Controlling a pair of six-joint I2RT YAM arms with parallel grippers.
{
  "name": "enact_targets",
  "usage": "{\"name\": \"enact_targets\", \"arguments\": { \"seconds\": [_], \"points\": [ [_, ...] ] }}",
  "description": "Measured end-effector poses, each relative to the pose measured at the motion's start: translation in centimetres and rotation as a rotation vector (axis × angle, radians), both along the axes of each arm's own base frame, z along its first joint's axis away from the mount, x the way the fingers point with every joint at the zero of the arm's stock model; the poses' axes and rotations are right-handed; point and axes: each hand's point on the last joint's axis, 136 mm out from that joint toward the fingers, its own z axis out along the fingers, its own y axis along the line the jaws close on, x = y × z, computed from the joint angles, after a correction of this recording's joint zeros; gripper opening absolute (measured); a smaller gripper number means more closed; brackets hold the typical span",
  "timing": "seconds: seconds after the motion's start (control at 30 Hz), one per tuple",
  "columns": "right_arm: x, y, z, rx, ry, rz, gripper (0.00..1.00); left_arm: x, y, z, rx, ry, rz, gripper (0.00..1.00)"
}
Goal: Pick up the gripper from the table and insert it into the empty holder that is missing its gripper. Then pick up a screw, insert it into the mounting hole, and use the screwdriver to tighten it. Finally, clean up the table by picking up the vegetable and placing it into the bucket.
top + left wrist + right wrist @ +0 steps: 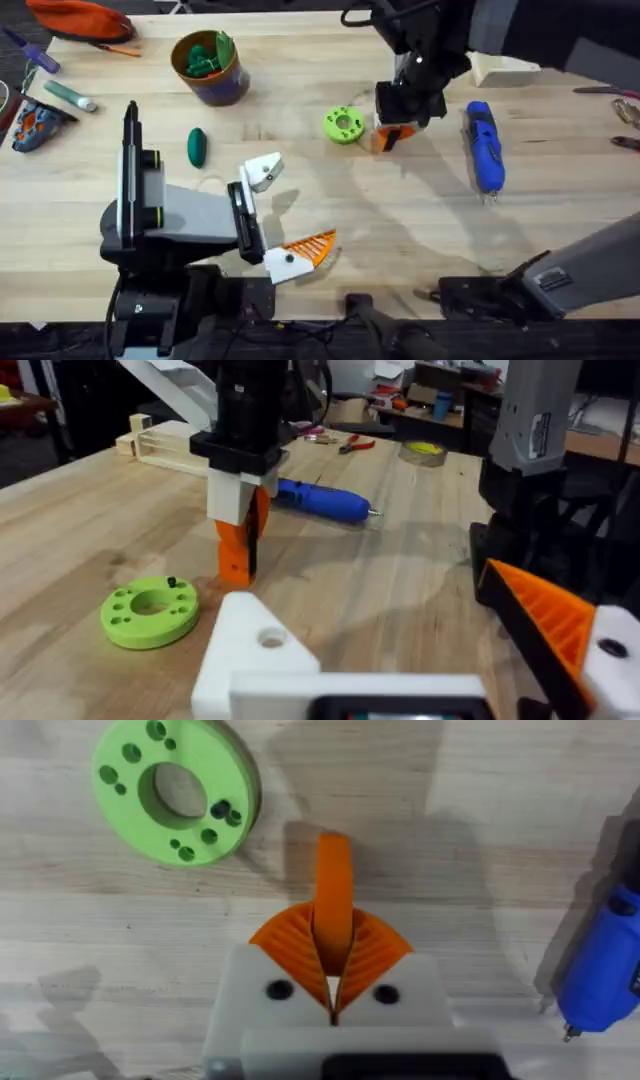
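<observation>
I have the left arm's claw (290, 225) held spread above the table, its bare white holder (262, 171) turned outward to take the part. My right gripper (333, 982) is clamped on the orange gripper (334, 890), just beside the green disc (343, 124), gripping it edgewise for insertion.

the right gripper (400, 125) covers most of the gripper (385, 140) overhead. the holder (250, 650) is cut off at the left wrist view's edge.
</observation>
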Motion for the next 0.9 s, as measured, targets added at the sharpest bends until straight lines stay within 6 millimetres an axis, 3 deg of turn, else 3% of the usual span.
{"name": "enact_targets", "arguments": {
  "seconds": [0.17, 0.43, 0.6, 0.67, 0.7, 0.9],
  "points": [
    [0.0, 0.1, 1.2, 0.017, -0.032, 0.004, 0.013, 0.0, 0.0, 0.0, 0.000, 0.000, 0.000, 0.985],
    [-0.9, 0.5, 8.8, 0.151, -0.223, 0.020, 0.010, 0.0, 0.0, 0.0, 0.000, 0.000, 0.000, 0.985],
    [-1.8, 1.7, 12.4, 0.293, -0.305, 0.046, 0.010, 0.0, 0.0, 0.0, 0.000, 0.000, 0.000, 0.985],
    [-2.3, 2.4, 13.0, 0.357, -0.332, 0.063, 0.010, 0.0, 0.0, 0.0, 0.000, 0.000, 0.000, 0.985],
    [-3.9, 3.0, 12.8, 0.448, -0.331, 0.085, 0.009, 0.0, 0.0, 0.0, 0.000, 0.000, 0.000, 0.985],
    [-6.6, 5.0, 11.7, 0.684, -0.297, 0.146, 0.009, 0.0, 0.0, 0.0, 0.000, 0.000, 0.000, 0.985]
  ]
}}
